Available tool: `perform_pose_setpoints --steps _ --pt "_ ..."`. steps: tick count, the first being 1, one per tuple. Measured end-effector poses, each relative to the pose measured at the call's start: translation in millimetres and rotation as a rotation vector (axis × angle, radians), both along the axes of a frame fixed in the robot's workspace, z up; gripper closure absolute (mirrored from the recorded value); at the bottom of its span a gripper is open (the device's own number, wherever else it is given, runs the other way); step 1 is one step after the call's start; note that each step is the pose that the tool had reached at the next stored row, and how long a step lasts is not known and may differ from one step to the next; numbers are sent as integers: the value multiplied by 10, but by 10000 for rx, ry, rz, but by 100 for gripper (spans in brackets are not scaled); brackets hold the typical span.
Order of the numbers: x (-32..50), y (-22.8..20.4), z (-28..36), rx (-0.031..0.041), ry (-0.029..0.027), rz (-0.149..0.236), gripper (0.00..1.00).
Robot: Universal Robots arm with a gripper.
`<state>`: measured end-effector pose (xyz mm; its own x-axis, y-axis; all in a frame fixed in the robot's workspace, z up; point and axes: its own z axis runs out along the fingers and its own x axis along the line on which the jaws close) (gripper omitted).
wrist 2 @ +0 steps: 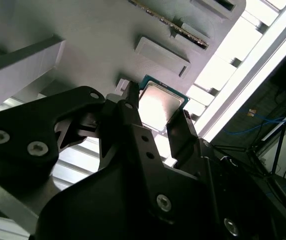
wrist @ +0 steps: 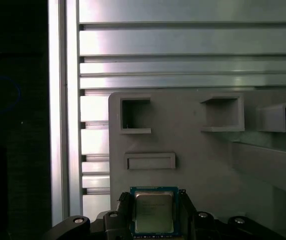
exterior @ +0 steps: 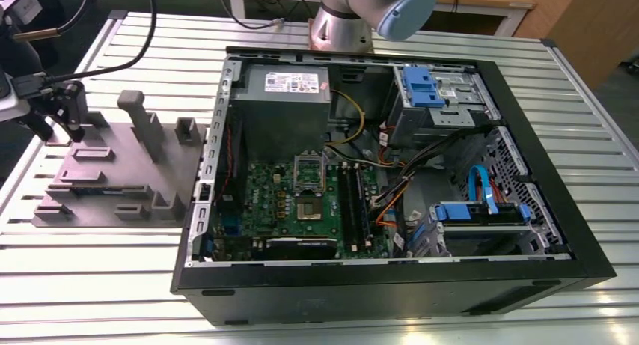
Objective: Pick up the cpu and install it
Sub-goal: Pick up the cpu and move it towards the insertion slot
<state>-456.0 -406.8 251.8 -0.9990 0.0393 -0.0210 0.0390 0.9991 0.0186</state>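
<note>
1. A slatted aluminium counter [exterior: 559, 83] fills the room's middle. A grey fixture block [exterior: 110, 173] lies flat on it, moulded with posts and pockets.
2. Just beside the fixture block, on the exterior view's right of it, stands an open black computer case [exterior: 399, 292]. Its side is off, so the green motherboard [exterior: 299, 195], a grey power supply [exterior: 284, 98] and blue drive brackets [exterior: 424, 87] all show.
3. The arm [exterior: 364, 8] rises behind the case, well apart from the fixture block. Dark cables [exterior: 150, 31] trail across the counter towards the block.
4. The gripper [exterior: 60, 132] hangs over the fixture block's corner farthest from the case, low and close to the block's surface.
5. In both wrist views the cpu [wrist 2: 160, 102] [wrist: 153, 212] sits between the jaws with its silvery top facing up and a thin greenish rim around it. It is over the fixture block, near the block's edge on the side away from the case.
6. The jaws are closed onto the cpu. The black fingers [wrist 2: 133, 115] lie against two opposite edges of the chip, and no gap shows on either side.
7. I cannot tell whether the cpu rests on the fixture block or is raised a little off it.
8. On the fixture block, a shallow rectangular frame [wrist: 150, 161] lies near the cpu, and two square pockets [wrist: 135, 115] sit beyond that.
</note>
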Motion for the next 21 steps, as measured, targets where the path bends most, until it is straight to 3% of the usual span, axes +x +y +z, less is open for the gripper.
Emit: perform_pose_setpoints --steps 11,13,21 --pt "0 0 32 0 -1 0 53" --pt "0 0 89 0 0 0 53" --pt "0 0 107 -1 2 0 53"
